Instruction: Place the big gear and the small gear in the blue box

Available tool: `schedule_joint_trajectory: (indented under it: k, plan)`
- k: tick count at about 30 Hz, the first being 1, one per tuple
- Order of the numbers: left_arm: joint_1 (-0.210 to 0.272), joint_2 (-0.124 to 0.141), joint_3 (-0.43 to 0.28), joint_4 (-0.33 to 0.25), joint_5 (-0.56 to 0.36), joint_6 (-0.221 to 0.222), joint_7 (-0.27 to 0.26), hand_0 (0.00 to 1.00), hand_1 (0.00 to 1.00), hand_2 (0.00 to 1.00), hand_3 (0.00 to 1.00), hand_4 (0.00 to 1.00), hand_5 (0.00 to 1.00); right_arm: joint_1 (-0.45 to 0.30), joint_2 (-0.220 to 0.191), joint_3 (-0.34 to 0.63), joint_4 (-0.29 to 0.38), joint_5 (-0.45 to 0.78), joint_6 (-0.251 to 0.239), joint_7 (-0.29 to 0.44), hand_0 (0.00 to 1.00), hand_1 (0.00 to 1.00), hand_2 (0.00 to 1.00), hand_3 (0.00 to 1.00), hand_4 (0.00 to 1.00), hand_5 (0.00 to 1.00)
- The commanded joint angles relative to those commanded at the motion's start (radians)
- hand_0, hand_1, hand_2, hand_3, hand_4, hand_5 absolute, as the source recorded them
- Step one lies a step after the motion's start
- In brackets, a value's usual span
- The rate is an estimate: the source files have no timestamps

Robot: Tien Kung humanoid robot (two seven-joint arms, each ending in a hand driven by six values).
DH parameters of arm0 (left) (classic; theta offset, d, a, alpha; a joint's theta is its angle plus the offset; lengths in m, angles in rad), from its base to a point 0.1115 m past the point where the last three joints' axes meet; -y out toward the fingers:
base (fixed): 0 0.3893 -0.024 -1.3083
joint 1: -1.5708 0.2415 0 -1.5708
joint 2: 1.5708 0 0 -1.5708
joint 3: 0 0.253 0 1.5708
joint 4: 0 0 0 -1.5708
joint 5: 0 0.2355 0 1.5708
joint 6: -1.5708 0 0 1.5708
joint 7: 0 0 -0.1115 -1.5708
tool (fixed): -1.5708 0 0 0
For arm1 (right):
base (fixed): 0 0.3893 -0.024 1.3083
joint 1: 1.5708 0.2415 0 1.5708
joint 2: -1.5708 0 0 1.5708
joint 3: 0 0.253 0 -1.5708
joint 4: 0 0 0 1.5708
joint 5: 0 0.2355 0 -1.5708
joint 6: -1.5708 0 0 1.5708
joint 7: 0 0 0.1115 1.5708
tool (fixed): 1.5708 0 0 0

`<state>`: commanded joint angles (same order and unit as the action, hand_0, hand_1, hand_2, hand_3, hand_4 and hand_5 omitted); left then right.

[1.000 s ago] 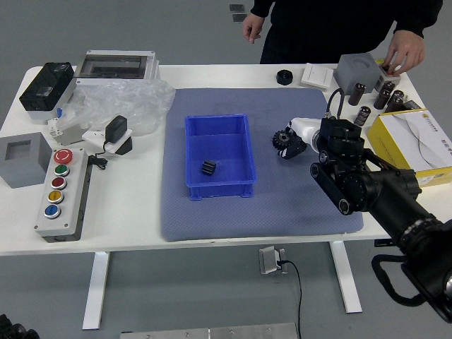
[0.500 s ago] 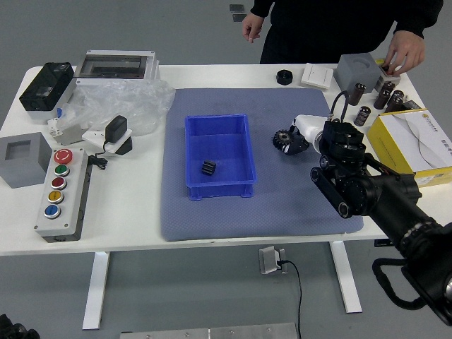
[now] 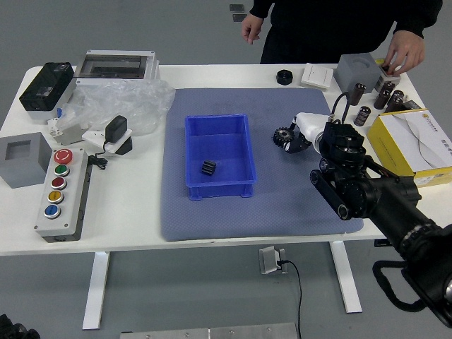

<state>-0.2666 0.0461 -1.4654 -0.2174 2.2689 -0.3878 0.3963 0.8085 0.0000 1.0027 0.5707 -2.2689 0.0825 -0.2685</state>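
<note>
Head view, transfer of 2 gears. The big gear [image 3: 283, 136], black and toothed, lies at the tip of the robot's right hand [image 3: 299, 137], over the blue mat [image 3: 212, 223] and right of the blue box [image 3: 254, 189]; the hand pinches it. The small gear [image 3: 209, 167], judged from its ridged sides, is inside the box, near the wall closest to the robot. The left hand [image 3: 15, 330] is at the lower left corner, its state not discernible. At the table's [image 3: 127, 236] far side, 1 hand of the person [image 3: 252, 27] hangs free; the other [image 3: 407, 51] touches a small box. Handling (inferred): the big gear is probably light and stiff, not fragile; grip opposite points of the toothed rim, since a flat face may slip.
</note>
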Motion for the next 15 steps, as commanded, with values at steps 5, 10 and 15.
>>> schedule_joint_trajectory:
  k: [5,10,15]
  plan:
    - [0.001,0.002,0.002,0.0,0.0,0.001,-0.001,0.87,0.841,0.839,0.886,0.764,0.759,-0.003,0.0,-0.006,0.031,0.0,-0.01,-0.001,0.411,0.39,0.424,0.592,0.489,0.297]
    - [0.001,0.005,0.004,0.001,0.0,0.002,-0.001,0.87,0.84,0.839,0.886,0.764,0.759,-0.01,0.0,-0.002,0.073,0.0,-0.012,-0.003,0.409,0.384,0.419,0.588,0.488,0.288]
    - [0.002,0.006,0.007,0.002,-0.003,0.004,-0.001,0.871,0.84,0.839,0.886,0.764,0.759,-0.02,0.0,0.012,0.111,0.0,-0.012,-0.006,0.417,0.384,0.417,0.589,0.477,0.266]
